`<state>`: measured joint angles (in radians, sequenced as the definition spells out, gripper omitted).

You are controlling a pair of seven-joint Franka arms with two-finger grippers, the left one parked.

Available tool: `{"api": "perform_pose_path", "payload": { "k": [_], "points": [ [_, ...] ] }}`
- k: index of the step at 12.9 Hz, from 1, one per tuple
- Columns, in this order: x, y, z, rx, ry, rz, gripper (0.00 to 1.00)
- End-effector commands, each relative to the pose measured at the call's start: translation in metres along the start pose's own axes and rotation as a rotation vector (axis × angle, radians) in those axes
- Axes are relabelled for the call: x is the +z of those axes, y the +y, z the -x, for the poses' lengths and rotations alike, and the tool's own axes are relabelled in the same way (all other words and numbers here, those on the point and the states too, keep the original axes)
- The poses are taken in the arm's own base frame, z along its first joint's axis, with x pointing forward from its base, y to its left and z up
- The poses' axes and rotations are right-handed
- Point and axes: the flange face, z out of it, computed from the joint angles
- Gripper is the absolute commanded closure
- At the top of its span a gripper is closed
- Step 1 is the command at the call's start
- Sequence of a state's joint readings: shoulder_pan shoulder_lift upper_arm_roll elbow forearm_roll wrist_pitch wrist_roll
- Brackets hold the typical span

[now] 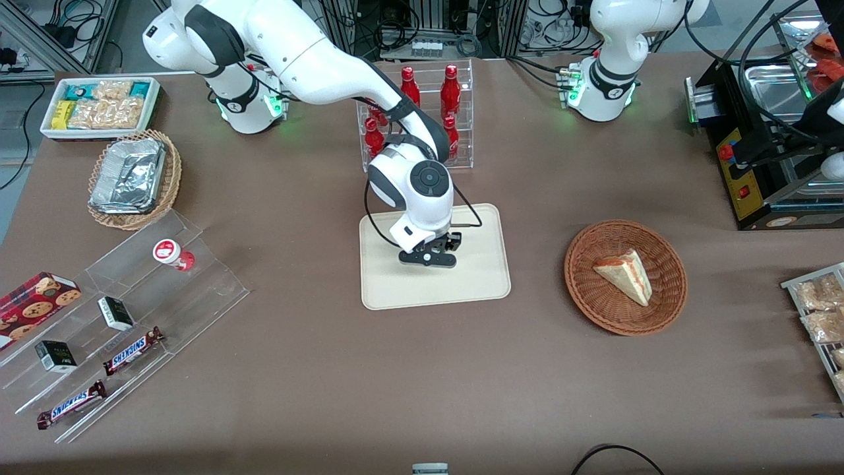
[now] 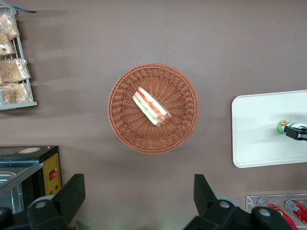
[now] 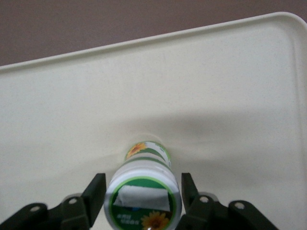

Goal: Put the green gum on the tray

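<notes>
Green gum [image 3: 143,191] stands upright on the tray [image 3: 230,91], its base touching the cream surface near the middle. My gripper [image 3: 142,194] is low over the tray, one finger [image 3: 94,191] on each side of the bottle just beside its lid; I cannot tell whether they still press it. I see the round wicker basket [image 1: 666,307] with a sandwich wedge [image 1: 625,275] toward the parked arm's end.

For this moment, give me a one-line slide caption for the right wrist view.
Gripper straddles the upright green gum standing on the cream tray.
</notes>
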<state>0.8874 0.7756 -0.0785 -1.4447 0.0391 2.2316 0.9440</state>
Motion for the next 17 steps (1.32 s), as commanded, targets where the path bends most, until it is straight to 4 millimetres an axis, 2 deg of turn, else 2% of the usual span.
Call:
{"api": "perform_pose_path", "payload": {
  "k": [1, 3, 4, 6, 8, 10, 14, 17],
  "points": [
    [-0.006, 0.000, -0.007, 0.028, 0.002, -0.028, 0.01],
    [-0.023, 0.004, -0.013, 0.030, 0.003, -0.039, 0.01],
    [-0.045, 0.005, -0.015, 0.029, 0.006, -0.048, 0.01],
    [-0.102, 0.030, -0.033, 0.009, -0.013, -0.038, 0.01],
    [-0.157, 0.068, -0.042, -0.023, -0.046, -0.025, 0.01],
    [-0.197, 0.126, -0.055, -0.082, -0.056, -0.028, 0.01],
    [-0.264, 0.261, -0.075, -0.097, -0.064, -0.052, 0.01],
    [-0.308, 0.366, -0.103, -0.097, -0.088, -0.054, 0.00]
  ]
}}
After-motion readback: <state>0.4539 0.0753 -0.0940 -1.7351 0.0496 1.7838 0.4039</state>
